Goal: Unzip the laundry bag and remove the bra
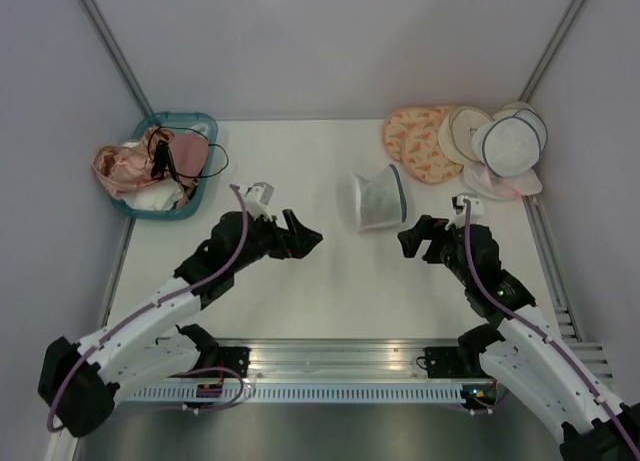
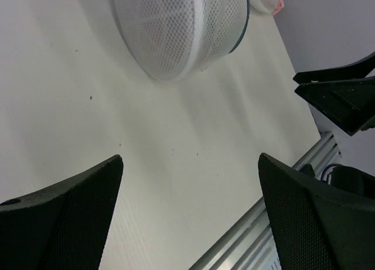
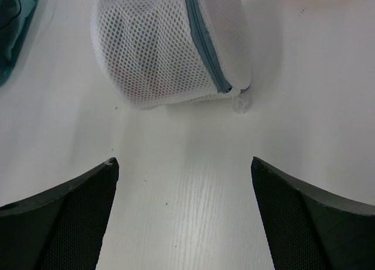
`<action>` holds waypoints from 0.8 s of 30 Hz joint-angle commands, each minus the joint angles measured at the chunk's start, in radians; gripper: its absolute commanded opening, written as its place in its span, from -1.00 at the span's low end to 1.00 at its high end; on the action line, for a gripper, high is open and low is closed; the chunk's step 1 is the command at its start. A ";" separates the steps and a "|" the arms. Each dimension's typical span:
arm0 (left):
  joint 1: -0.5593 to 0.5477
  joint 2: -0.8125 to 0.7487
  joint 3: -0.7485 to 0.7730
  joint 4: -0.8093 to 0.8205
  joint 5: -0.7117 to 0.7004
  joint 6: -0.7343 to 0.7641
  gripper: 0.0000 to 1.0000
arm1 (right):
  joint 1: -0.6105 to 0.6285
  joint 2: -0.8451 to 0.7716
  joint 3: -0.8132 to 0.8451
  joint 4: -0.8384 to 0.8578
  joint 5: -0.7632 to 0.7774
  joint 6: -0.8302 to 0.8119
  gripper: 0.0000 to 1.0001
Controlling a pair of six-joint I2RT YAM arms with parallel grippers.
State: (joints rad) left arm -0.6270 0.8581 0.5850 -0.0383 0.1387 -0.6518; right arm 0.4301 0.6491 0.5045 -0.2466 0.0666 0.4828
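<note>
Roughly between both spread jaws lies the laundry bag (image 1: 378, 201).

laundry bag (image 1: 378, 200): lying on its side | left gripper (image 1: 305, 239): left of bag, apart | right gripper (image 1: 410, 239): near bag's right, apart | teal basket (image 1: 150, 212): far left of bag | round bags (image 1: 470, 141): behind bag, rightward

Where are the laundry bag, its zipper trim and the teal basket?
laundry bag (image 1: 376, 202): top external view, mesh side.
zipper trim (image 3: 205, 44): right wrist view, mid-seam.
teal basket (image 1: 183, 116): top external view, far rim.
</note>
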 commanded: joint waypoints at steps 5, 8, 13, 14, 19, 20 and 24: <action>-0.119 0.417 0.199 0.302 -0.307 0.202 0.99 | 0.007 -0.008 0.031 -0.034 0.039 0.011 0.96; -0.120 0.536 0.262 0.347 -0.355 0.227 0.99 | 0.006 -0.017 0.029 -0.043 0.038 0.014 0.96; -0.135 0.685 0.369 0.417 -0.351 0.267 0.99 | 0.006 -0.037 0.031 -0.059 0.042 0.010 0.95; -0.142 0.717 0.380 0.431 -0.341 0.270 0.99 | 0.007 -0.039 0.031 -0.062 0.042 0.008 0.96; -0.203 0.740 0.366 0.578 -0.297 0.297 0.99 | 0.006 -0.034 0.029 -0.079 0.058 -0.004 0.96; -0.207 0.746 0.368 0.597 -0.286 0.300 0.99 | 0.006 -0.035 0.026 -0.080 0.061 -0.004 0.96; -0.261 0.829 0.520 0.450 -0.376 0.340 0.99 | 0.006 -0.034 0.022 -0.086 0.079 0.003 0.96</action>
State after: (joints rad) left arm -0.8566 1.6291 0.9771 0.4210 -0.1818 -0.3939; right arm 0.4305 0.6182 0.5049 -0.3229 0.1139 0.4831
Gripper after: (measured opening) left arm 0.993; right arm 0.978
